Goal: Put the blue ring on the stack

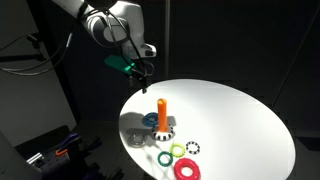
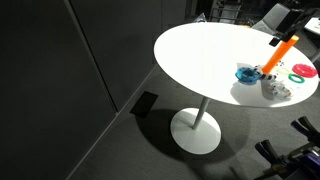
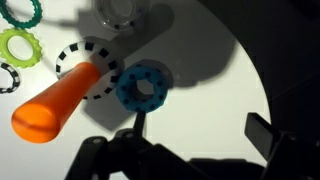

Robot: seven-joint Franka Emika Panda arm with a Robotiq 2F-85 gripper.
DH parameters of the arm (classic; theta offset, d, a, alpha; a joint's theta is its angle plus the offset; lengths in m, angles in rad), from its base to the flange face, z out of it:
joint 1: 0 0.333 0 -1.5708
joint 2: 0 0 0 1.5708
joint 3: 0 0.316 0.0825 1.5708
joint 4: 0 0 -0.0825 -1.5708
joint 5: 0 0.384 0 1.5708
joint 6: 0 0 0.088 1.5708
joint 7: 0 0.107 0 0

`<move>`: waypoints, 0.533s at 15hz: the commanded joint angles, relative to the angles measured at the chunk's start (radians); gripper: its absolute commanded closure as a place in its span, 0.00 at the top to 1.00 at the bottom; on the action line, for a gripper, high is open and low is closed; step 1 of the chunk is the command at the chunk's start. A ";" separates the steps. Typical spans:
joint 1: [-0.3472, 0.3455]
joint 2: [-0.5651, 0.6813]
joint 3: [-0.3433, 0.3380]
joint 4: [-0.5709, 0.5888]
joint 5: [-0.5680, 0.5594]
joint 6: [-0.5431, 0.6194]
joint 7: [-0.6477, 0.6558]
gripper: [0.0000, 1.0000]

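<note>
The blue ring (image 3: 141, 86) lies flat on the white table, right beside the stack. It also shows in both exterior views (image 1: 150, 121) (image 2: 246, 73). The stack is an upright orange peg (image 1: 161, 112) (image 2: 280, 55) on a black-and-white toothed base (image 3: 95, 65); in the wrist view the peg (image 3: 58, 102) leans toward the camera. My gripper (image 1: 142, 70) hangs well above the table, over the ring and stack. In the wrist view its jaws (image 3: 200, 130) are open and empty, one finger just below the blue ring.
The round white table (image 1: 240, 120) has its edge close to the stack. Loose rings lie near the front edge: green (image 1: 164, 157), yellow-green (image 1: 177, 150), black-and-white toothed (image 1: 193, 148) and a larger red one (image 1: 186, 170). A pale ring (image 3: 118, 10) lies beside the base.
</note>
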 commanded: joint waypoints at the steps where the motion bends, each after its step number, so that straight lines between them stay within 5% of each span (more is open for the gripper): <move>1: -0.012 0.102 0.018 0.053 -0.071 0.055 0.057 1.00; 8: -0.018 0.169 0.031 0.063 -0.077 0.092 0.051 1.00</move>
